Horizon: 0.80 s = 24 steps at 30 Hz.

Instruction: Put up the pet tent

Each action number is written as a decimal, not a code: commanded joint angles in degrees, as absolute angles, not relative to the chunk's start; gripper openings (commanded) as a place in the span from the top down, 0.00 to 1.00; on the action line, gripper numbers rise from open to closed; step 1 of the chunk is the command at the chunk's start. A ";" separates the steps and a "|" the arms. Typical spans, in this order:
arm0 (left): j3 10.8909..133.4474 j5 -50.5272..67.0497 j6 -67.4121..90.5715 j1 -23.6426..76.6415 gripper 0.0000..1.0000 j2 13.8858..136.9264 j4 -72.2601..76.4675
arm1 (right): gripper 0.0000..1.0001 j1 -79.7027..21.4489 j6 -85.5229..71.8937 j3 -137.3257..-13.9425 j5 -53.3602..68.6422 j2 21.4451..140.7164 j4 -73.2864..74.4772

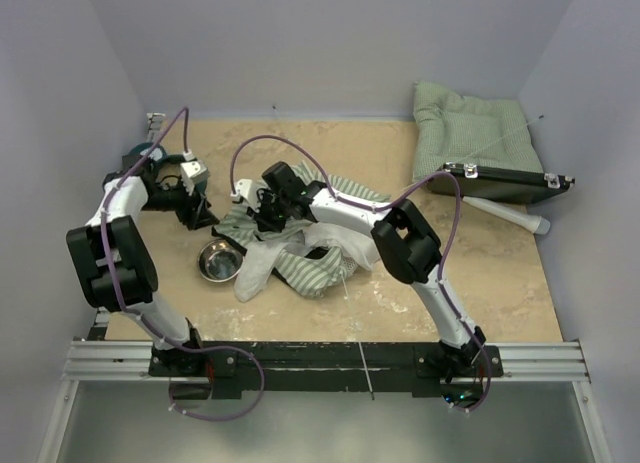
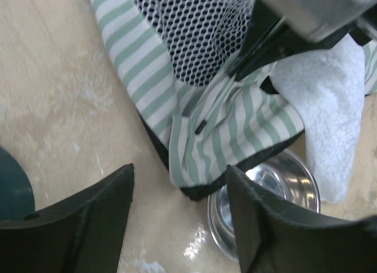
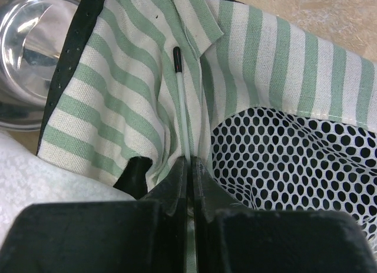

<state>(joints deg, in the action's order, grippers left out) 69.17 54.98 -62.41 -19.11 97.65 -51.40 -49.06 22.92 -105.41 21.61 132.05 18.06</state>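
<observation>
Got the pet tent lying crumpled on the table just right of the steel bowl, not standing. Striped corner reaching over the bowl rim in the left wrist view. Seeing a mesh panel and a white cloth flap bunched in the heap, flap just beside the bowl.

Got the right gripper behind and right of the bowl, pinched tight on a thin white pole with a black tip, running along a fold in the striped fabric.

Got the left gripper just behind the bowl, spread wide, holding nothing, tent corner in view between its fingers.

Seeing a green quilted cushion well right of the bowl against the back wall, black case at its near edge.

Can't tell whether the pole sits in a sleeve.
</observation>
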 commanded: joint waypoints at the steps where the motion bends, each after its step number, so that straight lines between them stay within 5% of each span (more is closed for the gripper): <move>1: 66.89 57.56 -67.02 -15.91 0.44 92.20 -43.07 | 1.00 -48.61 18.99 -104.68 22.50 131.31 16.79; 3: 65.66 59.15 -77.46 -15.82 0.49 91.93 -44.64 | 1.00 -48.25 18.29 -104.94 23.37 131.22 16.96; 8: 60.56 56.87 -96.28 -15.73 0.43 91.32 -44.03 | 1.00 -47.46 16.96 -105.20 25.04 131.57 16.52; 24: 54.58 52.03 -100.90 -11.34 0.46 93.60 -30.68 | 1.00 -46.93 15.38 -104.33 28.39 131.31 17.75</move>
<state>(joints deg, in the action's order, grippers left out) 53.67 50.35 -97.86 -12.16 92.55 -34.50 -47.44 18.28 -105.10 26.65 132.05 17.26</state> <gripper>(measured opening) 0.558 0.022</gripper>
